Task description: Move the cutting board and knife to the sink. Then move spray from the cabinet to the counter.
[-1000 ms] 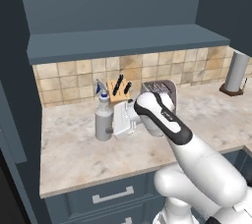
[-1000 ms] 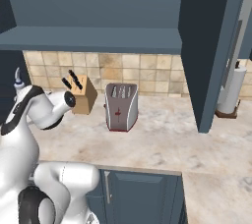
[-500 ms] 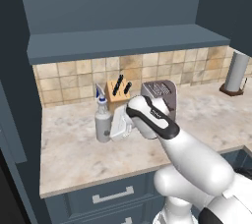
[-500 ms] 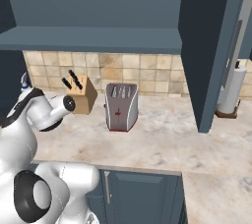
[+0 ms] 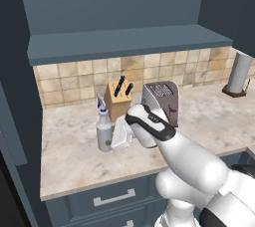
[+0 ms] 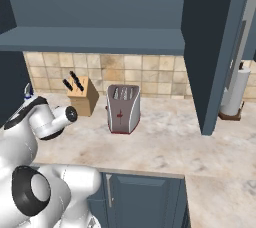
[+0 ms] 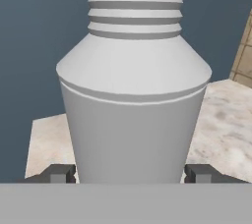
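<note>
1. Clamped on the spray (image 7: 133, 110): the gripper (image 7: 128, 174), jaws wide, with one dark fingertip (image 7: 61, 173) pressed on each side of the fat lower body.
2. Held upright just above the counter (image 5: 74, 156), by the look of it, with the blue-and-white nozzle on top. Probably the very last steps, then: lowering it to the counter and letting go.
3. To do it well: first make sure the bottom sits flat on the stone. Then open the jaws slowly and evenly, so neither side pushes the spray over.
4. Next, pull the hand straight back, away from the spray. No lifting and no turning until the fingertips are well free of it.
5. Mind the tall, narrow neck: easy to tip with a small bump.
6. Below the spray, in the front of the counter: a slate-blue drawer (image 5: 114, 198) with a silver bar handle, shut. Cannot tell what is inside.
7. Just behind the spray: a tan knife block (image 5: 118, 102) with black-handled knives stuck in its top.
8. Behind the spray and off to the right: a silver toaster (image 5: 162, 102). Several slots on top, light inside.
9. High above the spray: the cabinet (image 5: 124, 42), with its flat shelf ledge over the tiled wall. Cannot see onto the top of the ledge from down here.
</note>
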Controlling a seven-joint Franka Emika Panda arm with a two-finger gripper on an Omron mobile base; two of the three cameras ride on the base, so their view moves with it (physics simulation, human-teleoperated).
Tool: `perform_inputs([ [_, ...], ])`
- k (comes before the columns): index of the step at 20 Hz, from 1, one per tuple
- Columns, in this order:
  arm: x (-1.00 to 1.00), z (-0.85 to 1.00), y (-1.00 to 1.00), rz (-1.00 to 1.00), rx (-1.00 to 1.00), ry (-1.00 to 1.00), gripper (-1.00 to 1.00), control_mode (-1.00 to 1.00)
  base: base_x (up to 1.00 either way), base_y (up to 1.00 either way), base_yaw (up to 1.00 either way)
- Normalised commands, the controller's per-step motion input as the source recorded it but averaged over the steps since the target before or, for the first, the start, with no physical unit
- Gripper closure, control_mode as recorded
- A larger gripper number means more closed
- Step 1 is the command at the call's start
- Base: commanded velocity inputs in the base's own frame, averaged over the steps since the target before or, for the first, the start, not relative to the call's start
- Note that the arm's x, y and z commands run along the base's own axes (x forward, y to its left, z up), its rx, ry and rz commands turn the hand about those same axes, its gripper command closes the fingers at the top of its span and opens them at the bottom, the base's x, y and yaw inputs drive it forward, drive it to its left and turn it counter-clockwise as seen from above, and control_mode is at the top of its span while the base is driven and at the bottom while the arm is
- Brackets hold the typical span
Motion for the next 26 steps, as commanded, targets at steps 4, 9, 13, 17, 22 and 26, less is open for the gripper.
perform_inputs([
  [4, 0.04, -0.48, 0.00, 0.00, 0.00, 0.00, 1.00, -1.00, 0.00, 0.00, 0.00],
  [9, 0.02, -0.33, 0.00, 0.00, 0.00, 0.00, 1.00, -1.00, 0.00, 0.00, 0.00],
  [13, 0.03, -0.29, 0.00, 0.00, 0.00, 0.00, 1.00, -1.00, 0.00, 0.00, 0.00],
  [17, 0.02, -0.25, 0.00, 0.00, 0.00, 0.00, 1.00, -1.00, 0.00, 0.00, 0.00],
  [22, 0.00, -0.23, 0.00, 0.00, 0.00, 0.00, 1.00, -1.00, 0.00, 0.00, 0.00],
  [26, 0.00, -0.25, 0.00, 0.00, 0.00, 0.00, 1.00, -1.00, 0.00, 0.00, 0.00],
])
